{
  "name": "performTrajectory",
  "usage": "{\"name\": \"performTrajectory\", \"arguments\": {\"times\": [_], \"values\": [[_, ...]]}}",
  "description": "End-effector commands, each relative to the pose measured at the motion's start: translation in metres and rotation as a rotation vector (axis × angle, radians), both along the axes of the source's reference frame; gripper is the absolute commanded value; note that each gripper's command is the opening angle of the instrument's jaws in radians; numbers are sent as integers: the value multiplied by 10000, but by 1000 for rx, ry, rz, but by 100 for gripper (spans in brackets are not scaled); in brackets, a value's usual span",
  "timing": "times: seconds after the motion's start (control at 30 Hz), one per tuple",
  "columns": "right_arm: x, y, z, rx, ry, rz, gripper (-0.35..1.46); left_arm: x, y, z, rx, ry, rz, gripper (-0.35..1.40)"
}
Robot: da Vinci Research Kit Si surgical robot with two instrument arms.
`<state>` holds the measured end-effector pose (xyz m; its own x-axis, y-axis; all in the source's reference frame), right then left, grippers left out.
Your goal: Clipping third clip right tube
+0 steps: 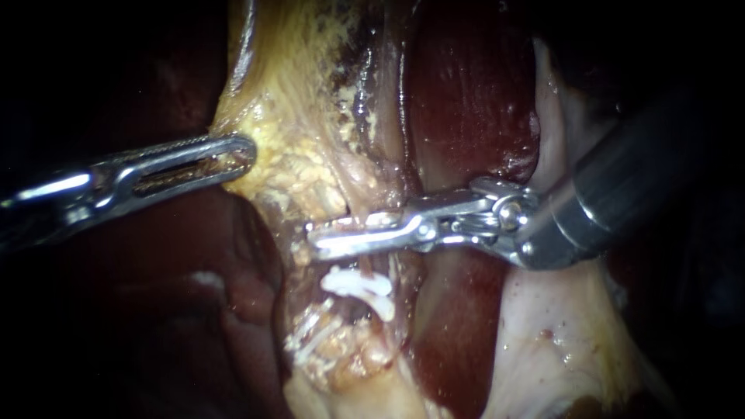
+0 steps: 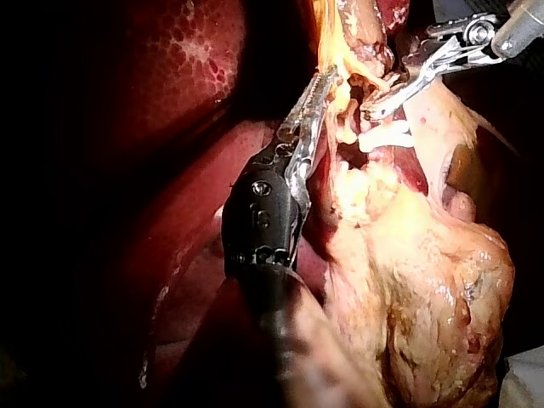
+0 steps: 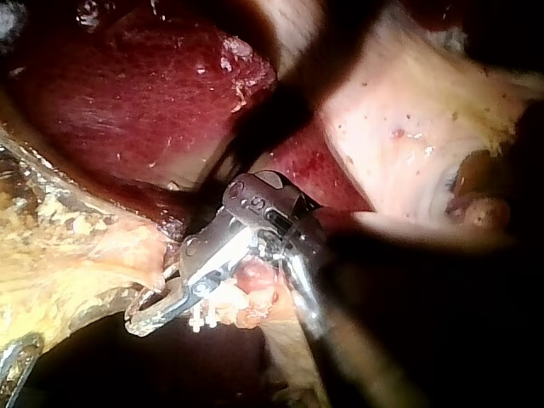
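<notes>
A surgical workspace, seen from very close, as through an endoscope. Wet organ tissue fills each view under a bright, narrow light that falls away to black at the edges. You see dark red liver [image 2: 195, 51] with a fine mottled pattern, yellow fatty tissue [image 1: 303, 167] and a pale glistening membrane [image 1: 559, 334]. Two slim surgical tools are at work on it. Your left instrument [image 1: 233, 155], polished metal with a slotted tip, grips the fatty tissue. Your right instrument [image 1: 322, 239], metal on a dark shaft, reaches in from the other side. In the endoscope view, white clips [image 1: 357, 283] sit across a strand of tissue just below the right instrument's tip.
</notes>
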<state>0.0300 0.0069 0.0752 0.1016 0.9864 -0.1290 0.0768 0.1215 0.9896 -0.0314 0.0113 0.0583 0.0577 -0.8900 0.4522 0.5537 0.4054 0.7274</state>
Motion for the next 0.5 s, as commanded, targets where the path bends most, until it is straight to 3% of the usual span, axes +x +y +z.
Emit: {"name": "performTrajectory", "arguments": {"times": [0.03,0.5], "values": [[0,-1,3,-5,-5,-9,-35,0,0,0,0,0,0,-35],[0,-4,6,-3,-8,-17,-35,0,0,0,0,0,0,-35]]}}
